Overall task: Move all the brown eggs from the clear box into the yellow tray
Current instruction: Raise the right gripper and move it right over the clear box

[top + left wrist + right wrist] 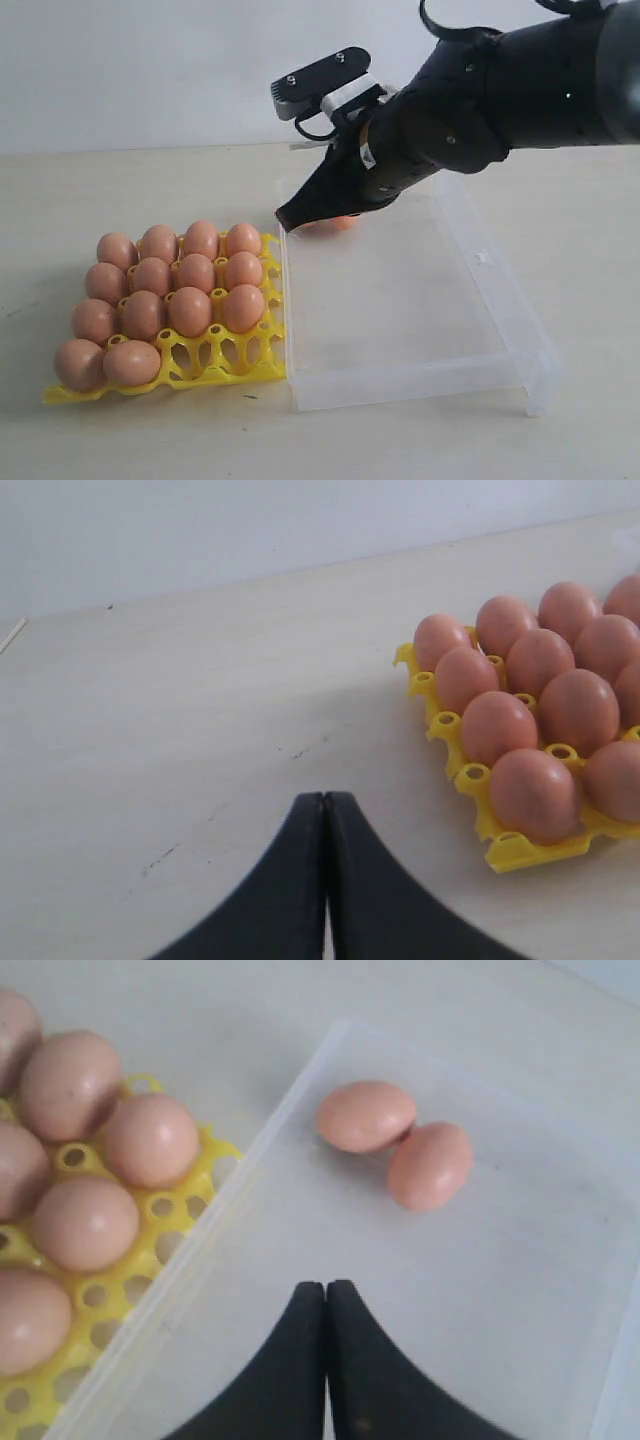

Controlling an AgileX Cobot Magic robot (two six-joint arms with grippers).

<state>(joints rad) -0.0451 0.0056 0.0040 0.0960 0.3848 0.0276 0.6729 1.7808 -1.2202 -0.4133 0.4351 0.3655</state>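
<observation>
We find our right gripper (325,1285) pinched shut on nothing over the clear box (400,385), where two brown eggs (366,1116) lie touching in a corner (fourteen more sit in the yellow tray (225,355) alongside), our left gripper (323,796) likewise closed over bare table (200,680).

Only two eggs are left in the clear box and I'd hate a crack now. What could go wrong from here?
The last two brown eggs touch, so gripping one may roll the other. They lie close to the wall of the clear box, which a finger might catch. The right tool is shut; lowered like that, it would press on a shell.
</observation>
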